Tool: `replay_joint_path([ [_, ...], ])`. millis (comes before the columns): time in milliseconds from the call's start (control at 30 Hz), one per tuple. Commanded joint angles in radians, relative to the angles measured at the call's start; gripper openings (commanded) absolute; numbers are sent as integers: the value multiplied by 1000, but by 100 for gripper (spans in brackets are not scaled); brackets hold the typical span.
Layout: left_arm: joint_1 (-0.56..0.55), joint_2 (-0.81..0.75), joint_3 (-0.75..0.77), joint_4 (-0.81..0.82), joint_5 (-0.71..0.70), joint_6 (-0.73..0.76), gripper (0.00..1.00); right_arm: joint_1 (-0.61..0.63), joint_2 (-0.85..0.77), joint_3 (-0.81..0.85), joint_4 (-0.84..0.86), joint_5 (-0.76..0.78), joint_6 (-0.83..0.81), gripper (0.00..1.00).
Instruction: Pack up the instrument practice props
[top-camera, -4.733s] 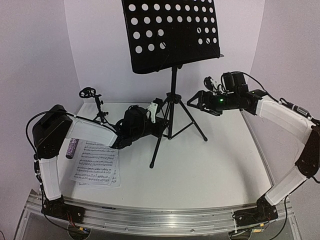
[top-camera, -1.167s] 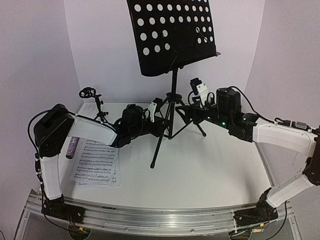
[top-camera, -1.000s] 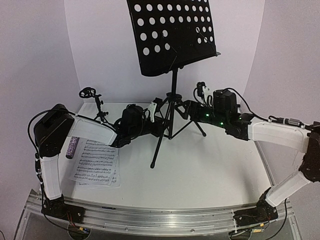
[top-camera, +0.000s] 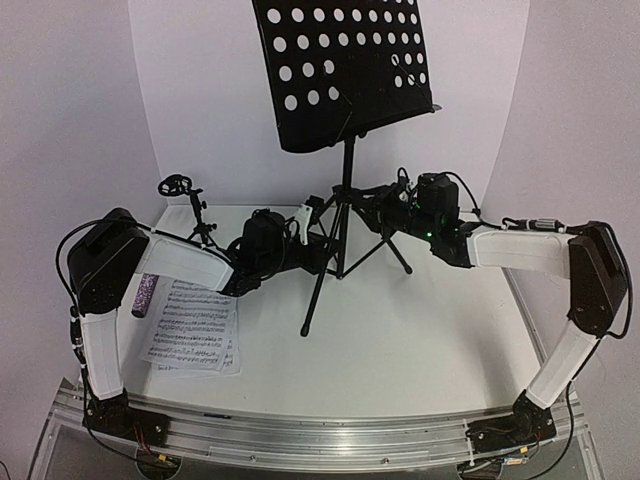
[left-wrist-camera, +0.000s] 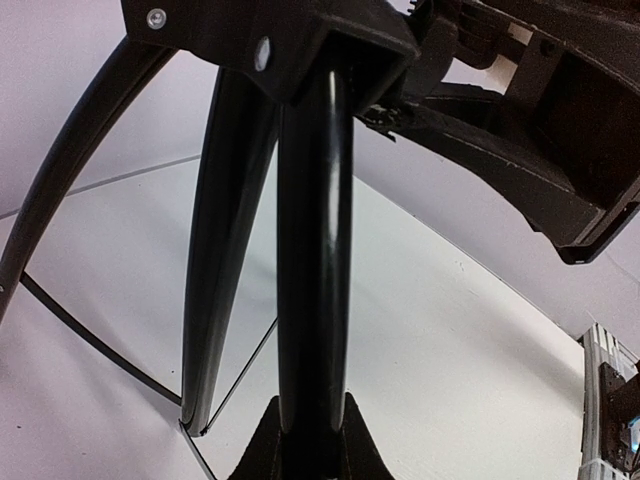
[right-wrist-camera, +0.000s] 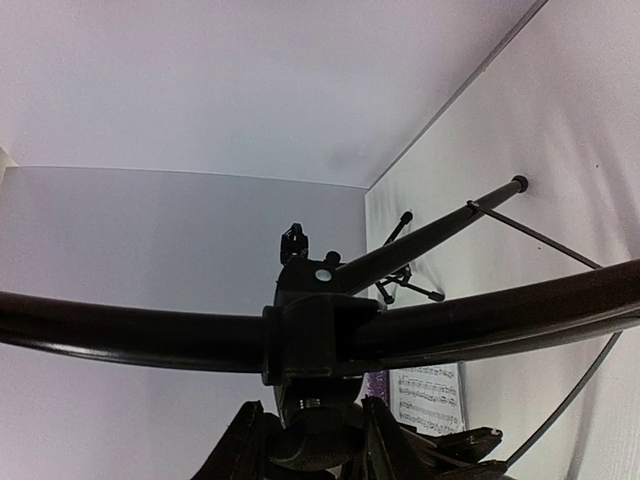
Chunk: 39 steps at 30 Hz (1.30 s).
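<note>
Nearest us, well off to the left of the left fingers (left-wrist-camera: 262, 455), the white sheet-music pages (top-camera: 190, 327) lie flat on the table (top-camera: 400, 330). The glittery purple microphone (top-camera: 143, 296) lies just beside their left edge, partly under the left arm.

Further in, the left gripper (left-wrist-camera: 308, 450) is clamped on a front leg of the tall music stand (top-camera: 343, 230). It grips low down, below the hub (right-wrist-camera: 315, 340) where the legs meet. In the left wrist view we see a finger tight against each side of the leg. The stand is upright on its tripod, and its perforated desk (top-camera: 320, 125) sits tilted high above both grippers.

Just past the pole, the right gripper (right-wrist-camera: 315, 440) reaches in from the right at hub height. In the right wrist view its fingers (right-wrist-camera: 240, 445) stand apart, one on either side of the knob under the hub. We cannot tell whether they press on it.

Farthest back, beyond and to the left of the left fingers, the small black mic stand (top-camera: 195, 215) stands upright near the back wall, well apart from the music stand.
</note>
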Motion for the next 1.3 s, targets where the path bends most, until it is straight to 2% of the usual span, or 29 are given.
replay_joint_path([
  [0, 10, -24, 3, 38, 33, 34, 0, 3, 0, 22, 47, 14, 56, 22],
  [133, 13, -28, -3, 31, 33, 33, 0, 3, -5, 13, 44, 31, 37, 2],
  [233, 17, -31, -6, 27, 35, 33, 0, 3, -5, 11, 31, 35, -11, 0],
  [300, 20, -32, -8, 26, 38, 35, 0, 3, -11, 35, -35, 27, -114, 0],
  [367, 24, -37, -9, 27, 46, 40, 0, 9, -25, 90, -169, 22, -316, 0],
  [467, 32, -43, -10, 30, 64, 46, 0, 50, -59, 135, -294, 87, -744, 0],
  [500, 36, -44, -10, 29, 71, 47, 0, 65, -66, 135, -311, 115, -900, 0],
  [733, 45, -42, -1, 31, 120, 69, 0, 119, -78, 97, -292, 96, -1663, 0],
  [933, 56, -38, 13, 23, 137, 70, 0, 154, -63, 71, -256, 149, -2066, 0],
  [1267, 62, -37, 14, 17, 153, 76, 0, 217, -8, 72, -246, 420, -2727, 0],
])
